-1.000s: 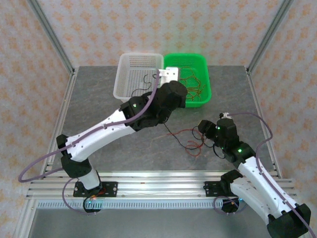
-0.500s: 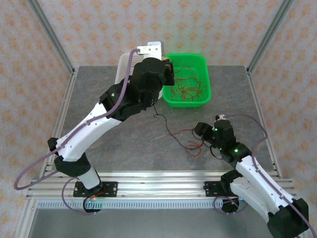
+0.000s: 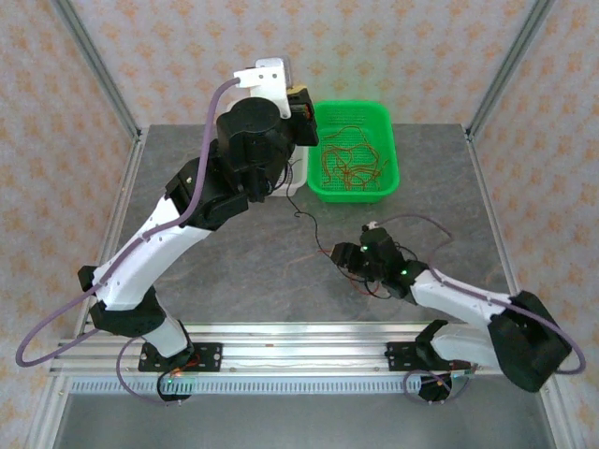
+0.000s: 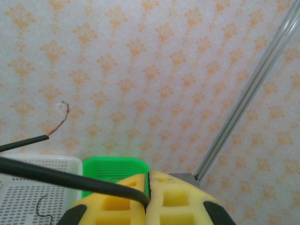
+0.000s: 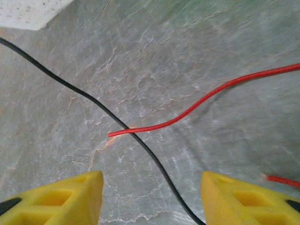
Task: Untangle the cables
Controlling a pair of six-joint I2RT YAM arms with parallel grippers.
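Since a second ago, your left arm has swung up and back. Its left end effector (image 3: 301, 98) was already high over the white basket's edge then and now hangs higher above that basket's far corner. Your right arm has reached forward and to the left, so the right end effector (image 3: 343, 254) now sits low near the middle of the table (image 3: 449, 187).

From the left wrist camera, the left end effector (image 4: 148, 180) has its yellow fingers (image 4: 117, 201) pressed together, pinching a black cable (image 4: 70, 178). The cable leaves the fingers toward the left edge of the picture. Beyond the fingers you see the patterned wall (image 4: 140, 70), and below them the white basket (image 4: 28, 192) and the green basket (image 4: 115, 166) stand side by side.

From above, the black cable (image 3: 309, 229) drops from the raised end effector, curls onto the table, and runs on toward the right end effector. The green basket (image 3: 352, 105) stands at the far side of the table and holds a loose heap of red cables (image 3: 351, 164).

From the right wrist camera, the right end effector (image 5: 152, 187) has its fingers (image 5: 61, 197) spread wide, just above the table (image 5: 187, 47), with nothing clamped. The black cable (image 5: 93, 103) runs diagonally across the table and passes between the two fingers. A red cable (image 5: 201, 103) lies across it, with its cut end just beyond the crossing.
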